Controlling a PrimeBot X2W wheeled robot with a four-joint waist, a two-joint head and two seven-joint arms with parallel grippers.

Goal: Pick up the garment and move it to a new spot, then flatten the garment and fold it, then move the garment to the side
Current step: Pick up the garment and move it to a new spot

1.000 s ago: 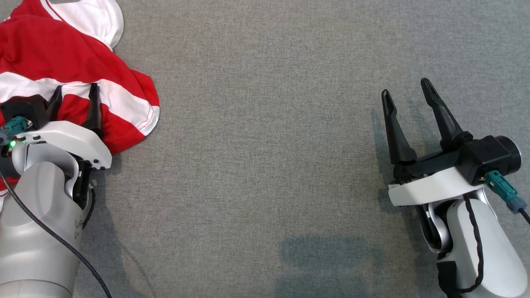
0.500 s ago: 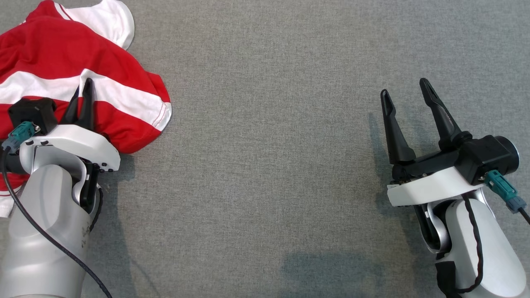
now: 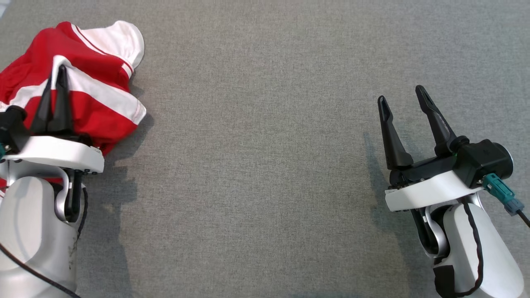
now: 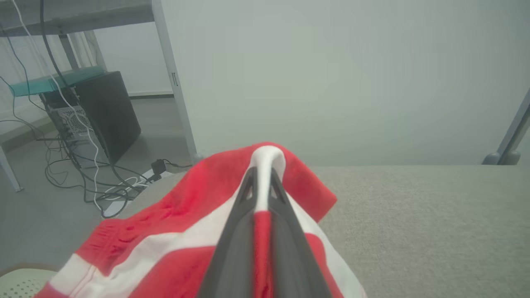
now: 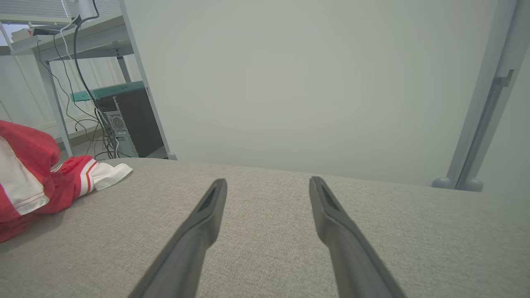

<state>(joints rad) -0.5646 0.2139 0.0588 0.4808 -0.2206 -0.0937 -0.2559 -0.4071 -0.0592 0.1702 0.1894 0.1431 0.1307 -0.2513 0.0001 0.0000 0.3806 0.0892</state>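
The garment (image 3: 95, 103) is a crumpled red top with white stripes, bunched at the far left of the grey table (image 3: 265, 145). My left gripper (image 3: 57, 75) is shut on a raised fold of it; the left wrist view has the fabric (image 4: 174, 223) pinched between the two dark fingers (image 4: 240, 231) and draped over their tips. Part of the cloth hangs lifted off the table while its white sleeve (image 3: 120, 37) rests on the surface. My right gripper (image 3: 401, 99) hovers open at the right, far from the garment (image 5: 29, 182), nothing between its fingers (image 5: 207, 215).
Grey cloth covers the whole table (image 5: 265, 231). Beyond its far edge stand a metal frame leg (image 4: 174, 82), a dark computer case (image 4: 103, 111) with loose cables on the floor, and another frame post (image 5: 484, 95) at the right.
My left gripper closed on the garment and rose with it, gathering the cloth up into a peak. The head view has shifted slightly. The right gripper stayed open and nearly still.
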